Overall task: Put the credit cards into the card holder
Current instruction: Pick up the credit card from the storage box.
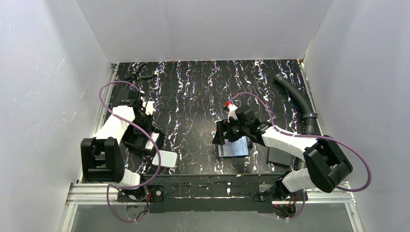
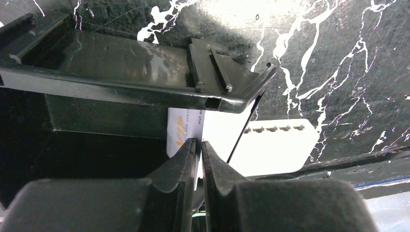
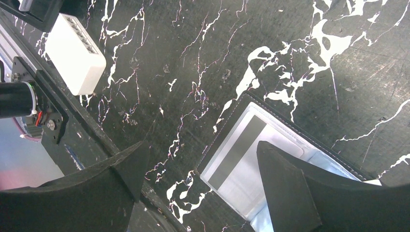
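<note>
1. The tabletop (image 1: 193, 96) is black stone-look, veined with white, and shut in by plain white walls. A ribbed black hose (image 1: 297, 99) runs down its 3 o'clock edge, and a white slab (image 1: 167, 158) lies toward the 7 o'clock corner.
2. The card holder (image 1: 233, 147) lies open and flat at about 5 o'clock from the table's middle, right under the right gripper (image 3: 200, 150). In the wrist view one finger covers its 4 o'clock part. A second card (image 3: 232, 164) with a dark stripe sits in its clear pocket.
3. The right gripper's fingers stand wide apart with nothing between them.
4. Over at 8 o'clock, the left gripper (image 2: 199, 145) is pinched together on the lower edge of a credit card (image 2: 183, 126) with orange lettering. The card stands on edge just below a black plastic rack (image 2: 121, 72).
5. The right arm reaches from its base toward 10 o'clock with the wrist pointing down. The left arm is folded close along the 9 o'clock edge.
</note>
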`<state>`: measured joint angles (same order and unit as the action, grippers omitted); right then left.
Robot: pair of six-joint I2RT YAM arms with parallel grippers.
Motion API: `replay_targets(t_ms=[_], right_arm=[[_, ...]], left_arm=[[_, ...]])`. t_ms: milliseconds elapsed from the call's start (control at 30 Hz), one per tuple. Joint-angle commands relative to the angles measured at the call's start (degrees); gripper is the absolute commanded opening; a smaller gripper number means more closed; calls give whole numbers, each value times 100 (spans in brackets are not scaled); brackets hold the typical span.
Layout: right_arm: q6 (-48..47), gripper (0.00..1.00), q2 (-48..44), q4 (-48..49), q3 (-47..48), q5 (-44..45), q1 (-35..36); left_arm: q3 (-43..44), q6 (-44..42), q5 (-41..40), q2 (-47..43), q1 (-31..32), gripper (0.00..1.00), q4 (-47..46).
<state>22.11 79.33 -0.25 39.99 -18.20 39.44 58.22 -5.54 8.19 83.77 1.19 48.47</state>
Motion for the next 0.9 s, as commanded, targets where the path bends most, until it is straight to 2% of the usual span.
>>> replay_targets(t_ms=[0,167,433,633,800,867], right_arm=[[-72,90,-40,34,158,-79,-22],[-65,90,-24,34,176,-71,-24],[-109,90,-21,-213,210,-20,-65],[-213,91,-77,-529,314,107,-200],[-370,94,-258,-1052,558,435,-323],[-420,97,-358,-1257,665,558,-331]], left_arm=[[-27,-70,-100,-249,-5,7,172],[-25,-79,-189,-297,-5,0,177],[117,-29,-615,-541,-1,0,272],[633,166,-1011,-1001,0,0,732],[1282,490,-833,-1690,12,0,1020],[1526,742,-258,-1955,18,0,1006]])
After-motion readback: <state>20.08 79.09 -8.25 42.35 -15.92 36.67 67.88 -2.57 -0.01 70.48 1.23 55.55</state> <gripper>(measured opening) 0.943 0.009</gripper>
